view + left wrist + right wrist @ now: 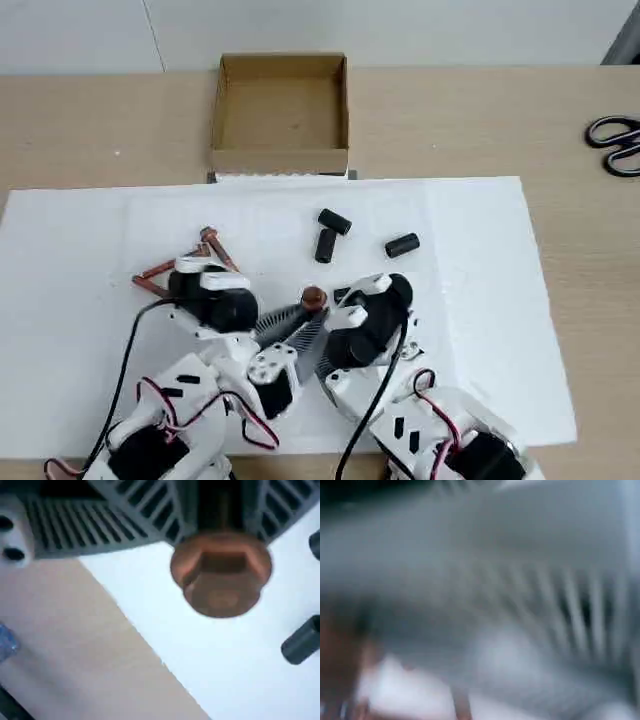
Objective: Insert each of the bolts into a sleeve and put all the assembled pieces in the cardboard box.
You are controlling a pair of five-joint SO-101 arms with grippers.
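Note:
My left gripper [306,308] is shut on a copper bolt [313,297] just in front of the middle of the white sheet. In the left wrist view the bolt's hex head [221,575] sticks out from between the grey ribbed fingers [125,515]. My right gripper [346,308] sits right beside that bolt, and the right wrist view is blurred by a ribbed grey finger [530,605] close up. Three black sleeves [334,221] [325,245] [402,245] lie beyond the grippers. Loose copper bolts [215,248] lie at the left. The cardboard box [228,100] stands open at the back.
A white paper sheet [480,300] covers the wooden table. Black-handled scissors [615,145] lie at the far right edge. Both arm bodies with red and black cables crowd the front edge. Two sleeves [302,640] show past the held bolt.

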